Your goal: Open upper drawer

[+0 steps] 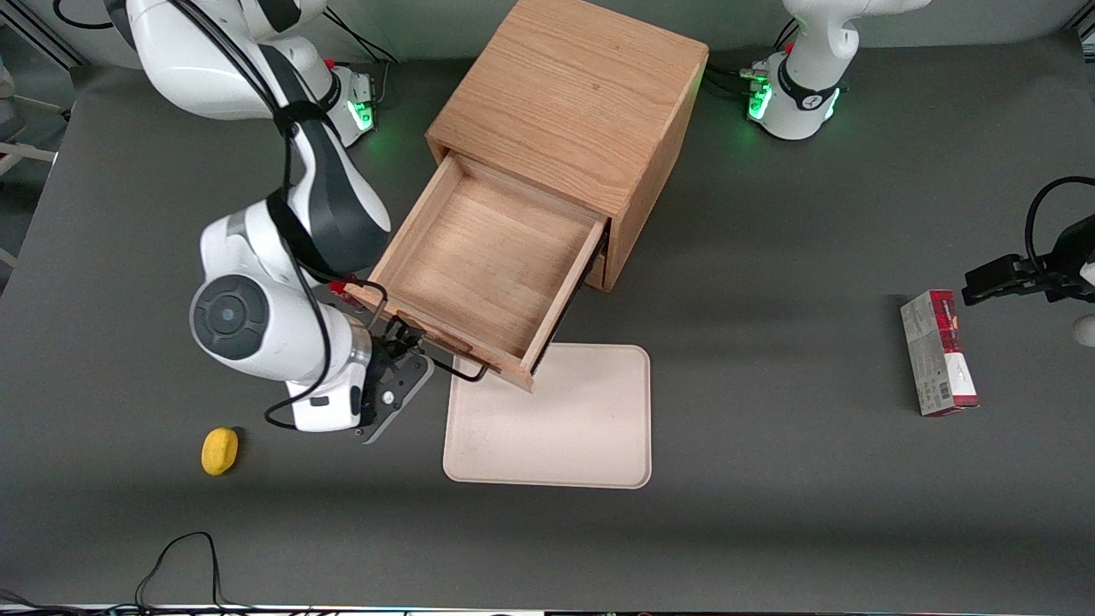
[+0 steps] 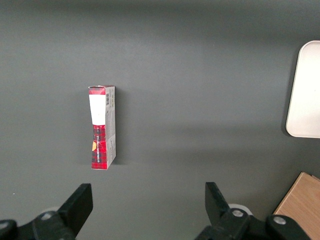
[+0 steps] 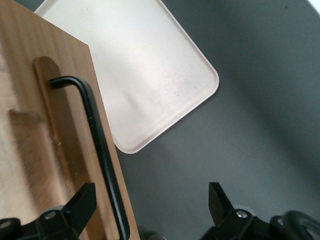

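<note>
1. The upper drawer (image 1: 492, 265) is standing pulled far out of the wooden cabinet (image 1: 582, 103), its front overhanging the beige tray (image 1: 565, 428).
2. The tool (image 1: 409, 349) is sitting at the drawer's black handle (image 3: 100, 145), its fingers (image 3: 75, 207) spread apart and gripping nothing.
3. A yellow object (image 1: 220, 450) is lying toward the working arm's end of the counter (image 1: 770, 513).
4. A red box (image 1: 938, 352) is lying toward the parked arm's end.

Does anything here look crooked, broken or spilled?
Nothing damaged or spilled. The cabinet sits askew on the table, its upper drawer pulled far out over the beige tray. The gripper is open beside the drawer's black handle.
</note>
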Motion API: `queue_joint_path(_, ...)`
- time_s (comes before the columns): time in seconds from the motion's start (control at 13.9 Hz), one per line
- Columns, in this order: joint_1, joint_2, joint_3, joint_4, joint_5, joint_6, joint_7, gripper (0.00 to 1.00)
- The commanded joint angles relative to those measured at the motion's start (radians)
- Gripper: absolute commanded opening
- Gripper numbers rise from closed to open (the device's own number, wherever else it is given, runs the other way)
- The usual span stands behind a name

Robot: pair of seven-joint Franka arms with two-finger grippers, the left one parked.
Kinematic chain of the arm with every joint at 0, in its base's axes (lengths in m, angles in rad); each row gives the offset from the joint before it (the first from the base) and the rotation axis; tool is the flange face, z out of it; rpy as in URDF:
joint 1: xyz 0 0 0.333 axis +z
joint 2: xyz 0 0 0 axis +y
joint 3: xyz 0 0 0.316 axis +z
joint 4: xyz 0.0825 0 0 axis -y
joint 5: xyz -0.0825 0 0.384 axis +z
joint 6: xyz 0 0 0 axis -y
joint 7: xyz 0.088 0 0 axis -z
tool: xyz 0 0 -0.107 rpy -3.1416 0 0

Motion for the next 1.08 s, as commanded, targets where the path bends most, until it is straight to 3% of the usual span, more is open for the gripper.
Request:
queue_joint_path(0.0,-0.012,-0.056,0.0,0.015,-0.004,-0.053,0.015,1.0)
queue_joint_path(0.22,-0.026,-0.137,-0.026,0.006,-0.011,-0.099,0.079,1.0)
queue_joint_path(0.65,-0.029,-0.235,-0.188,-0.011,-0.009,-0.264,0.324,1.0)
queue_joint_path(0.79,-0.107,-0.33,-0.162,-0.15,-0.009,-0.235,0.419,1.0)
queue_joint_path(1.01,-0.262,-0.457,-0.05,-0.331,-0.017,-0.146,0.432,1.0)
